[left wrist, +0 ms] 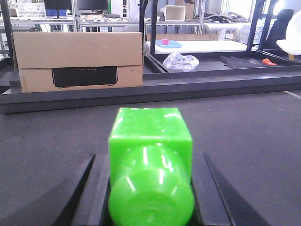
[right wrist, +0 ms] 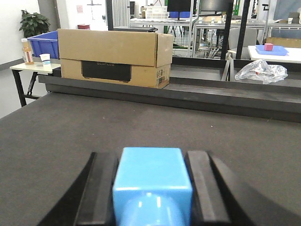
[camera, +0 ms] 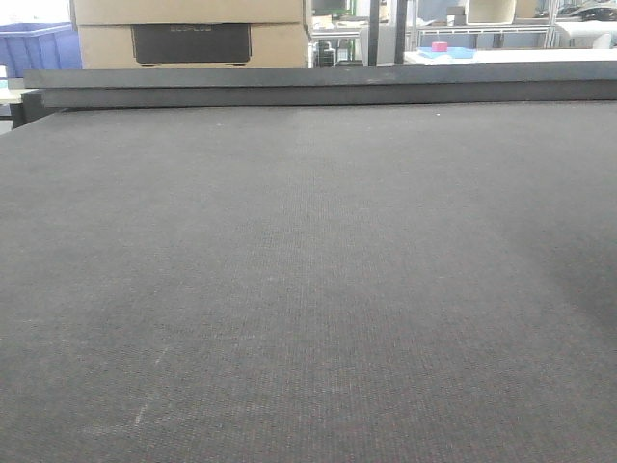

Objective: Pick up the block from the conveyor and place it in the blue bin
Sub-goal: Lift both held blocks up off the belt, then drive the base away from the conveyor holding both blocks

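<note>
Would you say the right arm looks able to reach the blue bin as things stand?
Probably not yet: the blue bin sits far beyond the conveyor's rail, left of the cardboard box.

The conveyor [camera: 308, 289] is matt woven cloth, finely rough. The green block [left wrist: 150, 141] is glossy, smooth plastic with bright glints; the blue block [right wrist: 151, 172] is smooth plastic, less shiny. The box [right wrist: 113, 47] is matt brown cardboard; the bag [right wrist: 261, 71] is crinkled, shiny clear film.
</note>
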Robot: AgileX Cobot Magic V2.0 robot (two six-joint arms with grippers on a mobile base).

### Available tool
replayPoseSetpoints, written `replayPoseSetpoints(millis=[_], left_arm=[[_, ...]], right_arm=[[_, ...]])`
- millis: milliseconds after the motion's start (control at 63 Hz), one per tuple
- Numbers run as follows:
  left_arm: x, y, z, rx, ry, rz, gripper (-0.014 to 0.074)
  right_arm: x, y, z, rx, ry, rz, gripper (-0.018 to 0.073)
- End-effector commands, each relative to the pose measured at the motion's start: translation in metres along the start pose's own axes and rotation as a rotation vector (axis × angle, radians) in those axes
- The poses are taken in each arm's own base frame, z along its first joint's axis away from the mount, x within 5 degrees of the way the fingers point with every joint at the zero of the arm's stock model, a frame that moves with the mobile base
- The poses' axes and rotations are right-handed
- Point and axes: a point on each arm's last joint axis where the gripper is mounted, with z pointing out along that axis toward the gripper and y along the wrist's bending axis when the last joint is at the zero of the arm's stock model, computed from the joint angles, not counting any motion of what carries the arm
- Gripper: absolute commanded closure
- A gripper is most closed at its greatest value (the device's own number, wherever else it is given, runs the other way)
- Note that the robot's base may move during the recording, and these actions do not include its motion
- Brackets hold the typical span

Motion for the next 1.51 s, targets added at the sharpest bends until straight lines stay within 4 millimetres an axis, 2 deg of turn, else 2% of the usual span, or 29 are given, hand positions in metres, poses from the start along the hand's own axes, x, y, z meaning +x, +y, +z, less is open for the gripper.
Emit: replayPoseSetpoints(millis=[0,1491], left_arm=[[-0.0043,-0.0007,-0.0024,0.008,-0.035,-0.009,0.0708],[-0.0043,-0.0006,-0.0024,0.007,-0.035,-0.008,0.0708]], right_arm=[[-0.0014,0.0004,-0.0018,-0.002,-0.016,-0.005,0.0727],[-0.0014,0.0004,-0.0018,-0.002,-0.016,-0.005,0.0727]])
